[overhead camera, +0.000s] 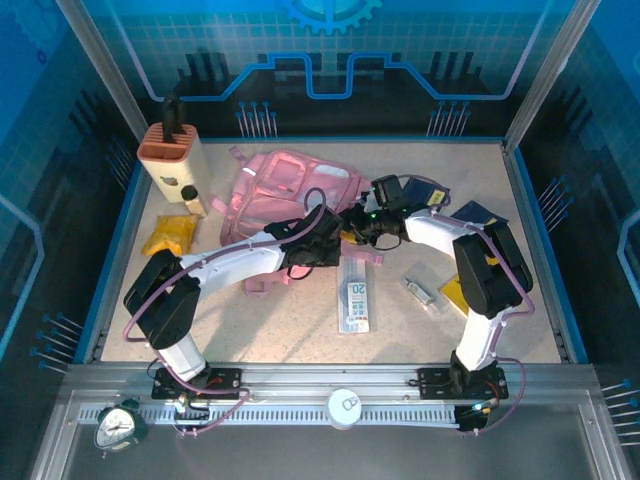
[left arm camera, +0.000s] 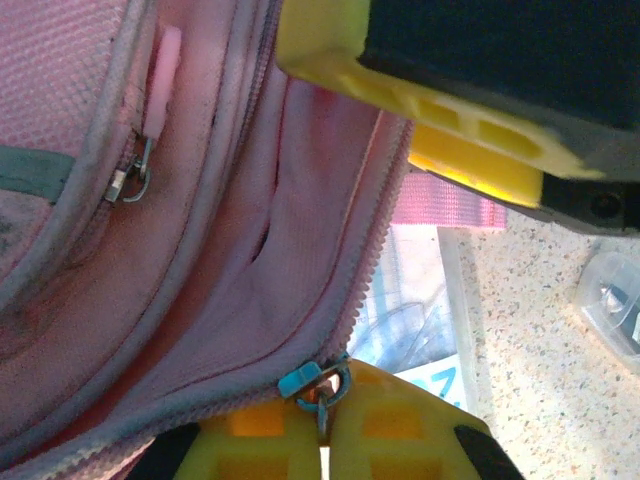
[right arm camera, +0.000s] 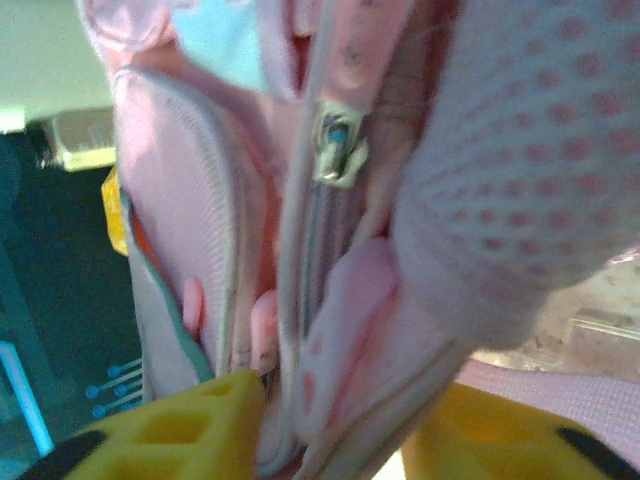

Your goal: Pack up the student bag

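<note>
Student bag (overhead camera: 290,185), zipper pull (left arm camera: 318,385) pinched in left end effector (left arm camera: 325,420), rim (right arm camera: 330,330) between right end effector's closing fingers

A speckled beige counter (overhead camera: 300,345) takes up the middle of the top view, framed by a raised blue rim (overhead camera: 540,250). Across the upper frame stands a blue back wall (overhead camera: 200,40) printed with a pale grid and dark circuit-like lines, with part of a gear emblem (overhead camera: 330,12) at top centre. Grey metal posts (overhead camera: 102,70) slant at upper left and upper right. Darker blue side walls (overhead camera: 40,200) carry similar lines. A ribbed metal rail (overhead camera: 320,378) crosses the lower frame. The light is bright and even.
</note>
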Available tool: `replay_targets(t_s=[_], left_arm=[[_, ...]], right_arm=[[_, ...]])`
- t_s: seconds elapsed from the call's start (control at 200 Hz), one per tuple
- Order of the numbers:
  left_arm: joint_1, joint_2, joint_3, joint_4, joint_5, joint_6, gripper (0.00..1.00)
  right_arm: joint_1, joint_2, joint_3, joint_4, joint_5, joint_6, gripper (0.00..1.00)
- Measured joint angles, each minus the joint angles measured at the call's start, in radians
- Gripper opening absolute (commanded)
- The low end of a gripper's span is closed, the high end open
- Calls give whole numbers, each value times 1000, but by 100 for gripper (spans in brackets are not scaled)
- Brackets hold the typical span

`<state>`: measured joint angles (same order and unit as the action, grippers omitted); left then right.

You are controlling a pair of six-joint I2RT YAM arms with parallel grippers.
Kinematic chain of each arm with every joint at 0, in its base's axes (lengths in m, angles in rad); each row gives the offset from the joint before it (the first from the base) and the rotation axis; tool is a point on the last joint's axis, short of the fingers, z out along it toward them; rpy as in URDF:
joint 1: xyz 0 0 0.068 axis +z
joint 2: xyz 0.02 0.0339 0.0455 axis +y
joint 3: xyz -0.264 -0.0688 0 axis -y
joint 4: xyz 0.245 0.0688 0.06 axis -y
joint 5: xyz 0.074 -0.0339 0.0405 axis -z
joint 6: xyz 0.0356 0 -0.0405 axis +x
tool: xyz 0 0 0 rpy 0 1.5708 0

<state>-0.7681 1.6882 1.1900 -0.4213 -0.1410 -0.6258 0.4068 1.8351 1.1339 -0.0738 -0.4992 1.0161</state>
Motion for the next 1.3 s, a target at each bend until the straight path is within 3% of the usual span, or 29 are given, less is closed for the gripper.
replay_targets(t_s=[0.1, 0.25, 0.705, 0.86, 1.091, 1.301], left_arm=[[0, 0, -1, 0, 0, 11, 0], [0, -10, -22, 13, 1, 26, 0], [47, -192, -148, -72, 19, 26, 0], [52, -191, -158, -46, 67, 11, 0], [52, -138, -129, 2, 140, -31, 0], [52, -106, -113, 12, 143, -39, 0]], right_arm=[[0, 2, 0, 1, 20, -5, 14], [0, 2, 14, -19, 24, -31, 3], [-13, 77, 244, -231, 105, -193, 0], [-15, 143, 342, -313, 129, -237, 10], [-30, 167, 382, -350, 175, -303, 38], [-83, 60, 292, -352, 121, -302, 59]])
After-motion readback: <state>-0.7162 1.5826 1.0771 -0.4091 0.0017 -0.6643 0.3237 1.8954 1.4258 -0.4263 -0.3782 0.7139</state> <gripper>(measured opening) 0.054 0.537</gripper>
